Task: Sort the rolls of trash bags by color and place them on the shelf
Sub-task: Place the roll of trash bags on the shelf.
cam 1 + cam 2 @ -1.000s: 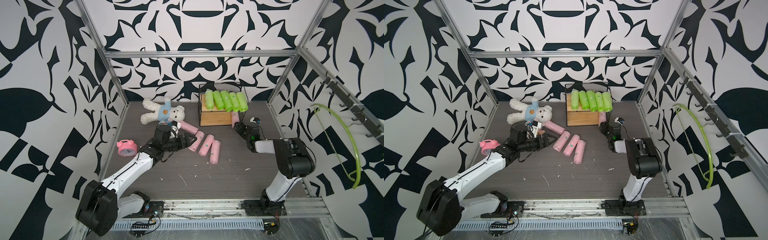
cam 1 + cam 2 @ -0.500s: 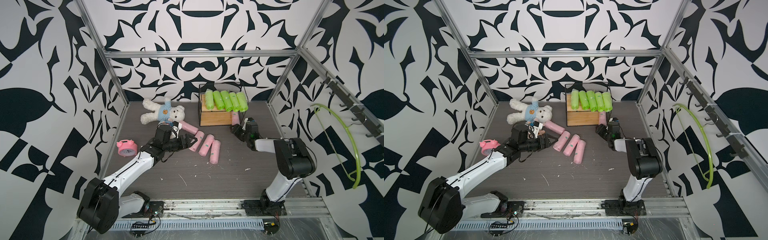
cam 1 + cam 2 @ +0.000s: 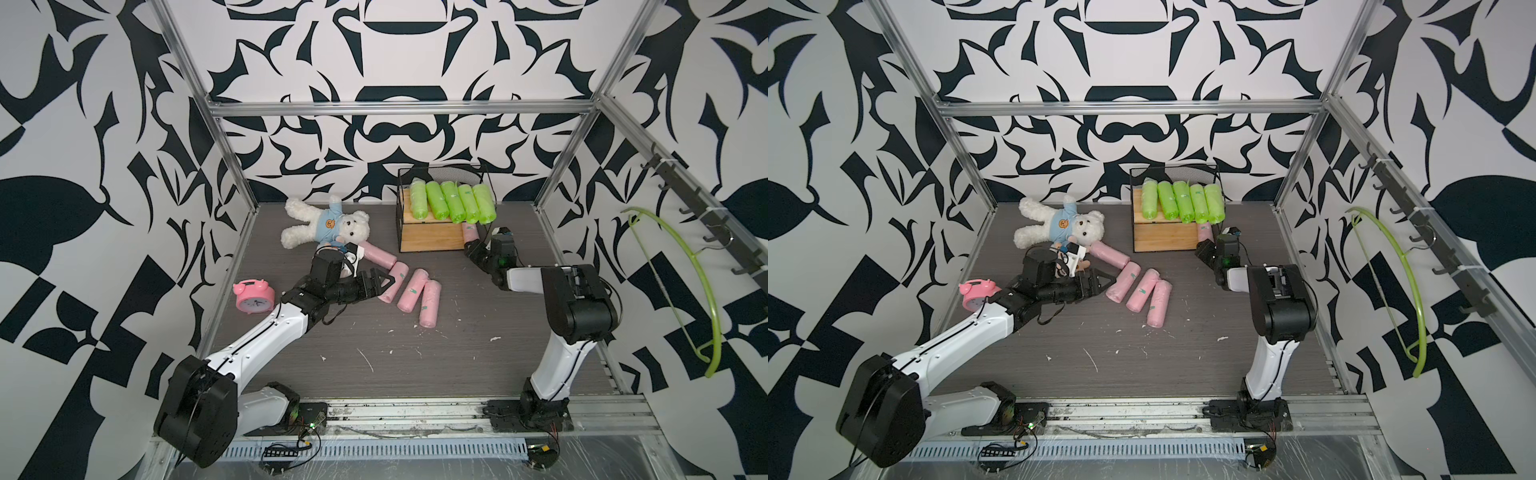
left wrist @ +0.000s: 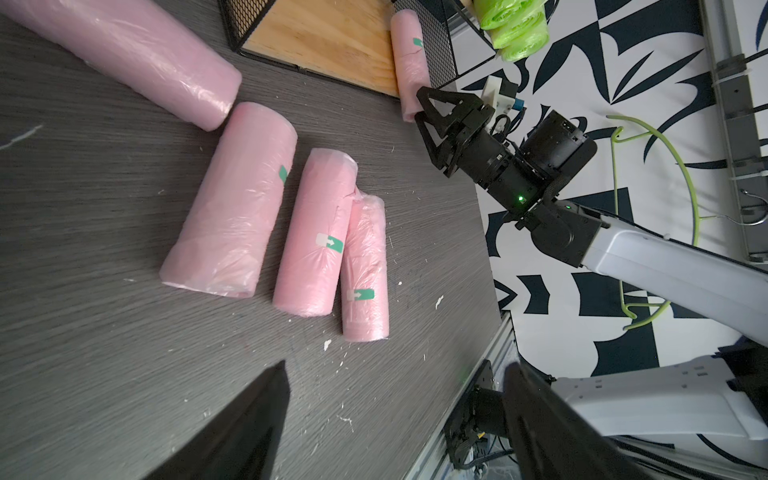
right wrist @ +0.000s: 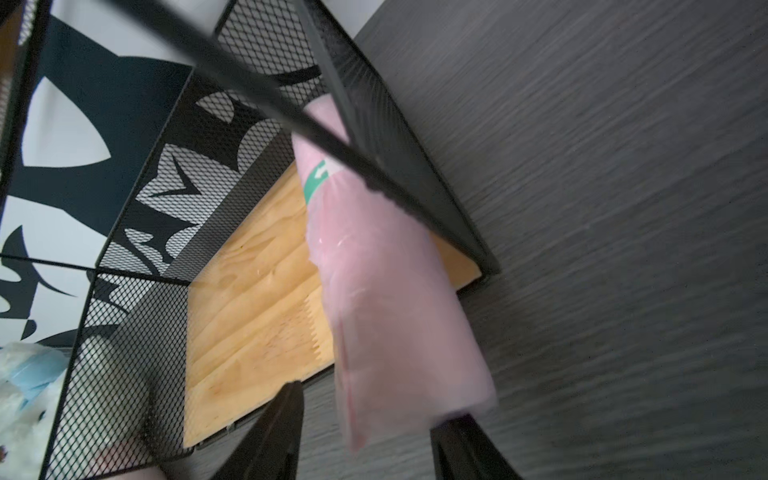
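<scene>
Several lime green rolls [image 3: 453, 201] [image 3: 1183, 201] lie side by side on the top board of the shelf [image 3: 428, 239]. One pink roll [image 3: 469, 232] [image 5: 386, 291] rests on the lower board at its right end and sticks out over the front edge. My right gripper [image 3: 478, 246] [image 5: 370, 405] is open, its fingers on either side of that roll's near end, with a gap showing at one finger. Several pink rolls [image 3: 411, 289] [image 4: 232, 199] lie on the floor. My left gripper [image 3: 388, 280] [image 4: 395, 365] hovers open and empty just left of them.
A white teddy bear [image 3: 320, 224] lies at the back left, touching one pink floor roll [image 3: 380, 254]. A pink alarm clock [image 3: 253, 295] stands by the left wall. A green hanger [image 3: 681, 270] hangs on the right wall's hook rail. White scraps dot the floor.
My right gripper has moved forward and left to the end of the pink roll in the shelf, and its jaws have narrowed around it. The left arm has barely moved.
</scene>
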Controlling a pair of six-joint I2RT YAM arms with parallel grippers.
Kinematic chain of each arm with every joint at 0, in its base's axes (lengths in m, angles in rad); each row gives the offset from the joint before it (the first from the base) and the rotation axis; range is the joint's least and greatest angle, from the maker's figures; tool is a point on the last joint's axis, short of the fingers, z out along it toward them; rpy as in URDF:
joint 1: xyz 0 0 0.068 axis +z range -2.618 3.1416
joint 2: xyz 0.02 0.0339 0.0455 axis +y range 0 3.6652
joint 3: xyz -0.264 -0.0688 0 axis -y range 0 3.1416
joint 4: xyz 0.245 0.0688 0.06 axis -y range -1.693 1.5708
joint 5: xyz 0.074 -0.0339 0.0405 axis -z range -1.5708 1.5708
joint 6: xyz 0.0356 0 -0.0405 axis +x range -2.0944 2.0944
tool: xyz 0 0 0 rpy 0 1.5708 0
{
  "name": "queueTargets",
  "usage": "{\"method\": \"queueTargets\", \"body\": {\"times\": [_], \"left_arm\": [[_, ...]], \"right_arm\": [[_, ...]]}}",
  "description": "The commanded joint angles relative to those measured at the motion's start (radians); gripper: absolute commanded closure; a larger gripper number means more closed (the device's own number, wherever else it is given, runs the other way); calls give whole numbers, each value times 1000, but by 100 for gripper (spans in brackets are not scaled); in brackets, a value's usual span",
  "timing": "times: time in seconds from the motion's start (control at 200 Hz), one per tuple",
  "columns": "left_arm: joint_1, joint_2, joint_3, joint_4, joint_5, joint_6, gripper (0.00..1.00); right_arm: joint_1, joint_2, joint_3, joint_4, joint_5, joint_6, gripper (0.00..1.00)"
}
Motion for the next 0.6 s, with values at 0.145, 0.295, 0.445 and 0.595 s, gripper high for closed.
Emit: {"method": "queueTargets", "body": {"times": [0.145, 0.295, 0.445, 0.595], "left_arm": [[-5, 14, 15, -12, 18, 18, 12], [-8, 26, 18, -11, 20, 19, 12], [-34, 39, 23, -19, 0, 36, 13], [-118, 83, 80, -102, -93, 114, 13]], "right_arm": [[-7, 13, 50, 74, 56, -26, 47], [-8, 27, 47, 112, 9, 7, 47], [-8, -24, -9, 133, 4, 19, 45], [-9, -143, -94, 79, 10, -29, 38]]}}
